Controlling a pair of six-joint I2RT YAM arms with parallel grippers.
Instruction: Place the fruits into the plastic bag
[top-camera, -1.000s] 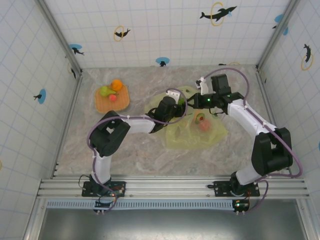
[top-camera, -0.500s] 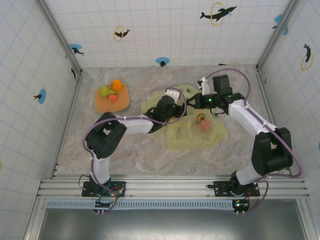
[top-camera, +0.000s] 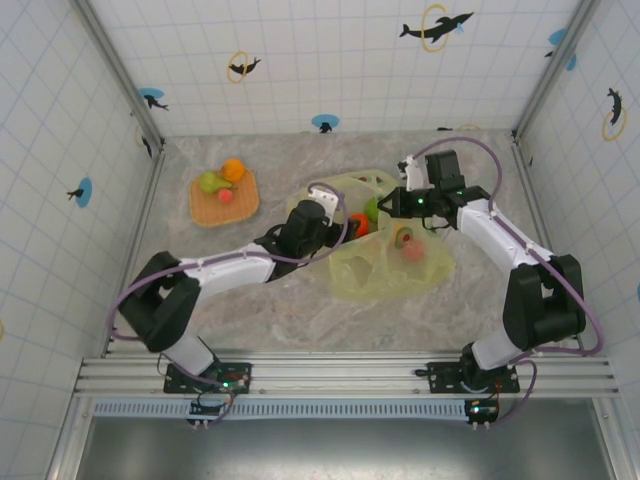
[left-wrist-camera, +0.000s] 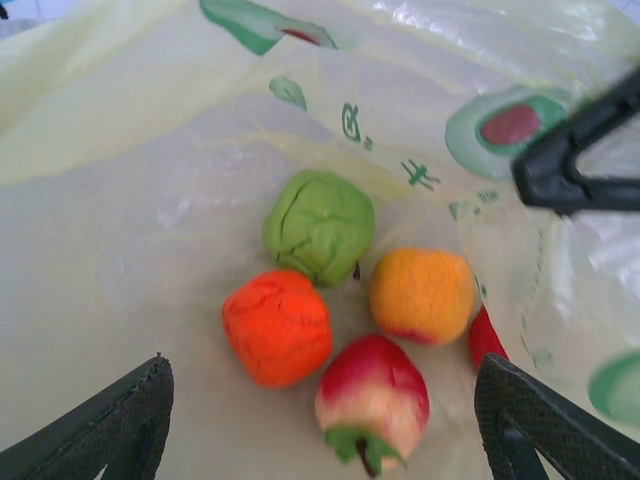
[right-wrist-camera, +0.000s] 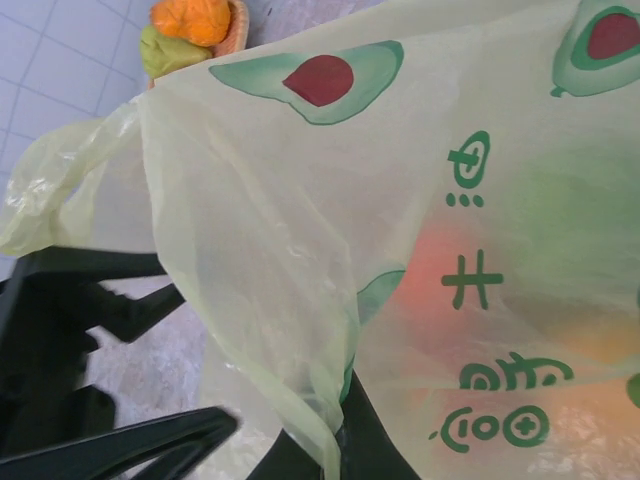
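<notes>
The plastic bag (top-camera: 385, 275) lies mid-table, yellow-green with avocado prints, its mouth facing left. My right gripper (top-camera: 394, 203) holds the bag's upper rim, and its wrist view shows the film (right-wrist-camera: 300, 250) pinched at the fingers (right-wrist-camera: 365, 445). Inside the bag (left-wrist-camera: 120, 250) lie a green fruit (left-wrist-camera: 318, 225), an orange-red one (left-wrist-camera: 277, 325), a yellow-orange one (left-wrist-camera: 422, 295) and a red-pink one (left-wrist-camera: 372, 395). My left gripper (top-camera: 335, 225) is open at the mouth, its fingers (left-wrist-camera: 100, 430) wide apart on either side of the red-pink fruit without touching it.
An orange-tan woven tray (top-camera: 205, 210) at the back left holds an orange fruit (top-camera: 233, 170), a green one (top-camera: 209, 182) and a small red one (top-camera: 226, 197). The right gripper's black finger (left-wrist-camera: 575, 165) hangs close above the fruits. Tiled walls enclose the table.
My left arm has drawn a little up and to the left at the bag's mouth, uncovering the green and orange-red fruits there. The right gripper has kept its hold on the rim.
</notes>
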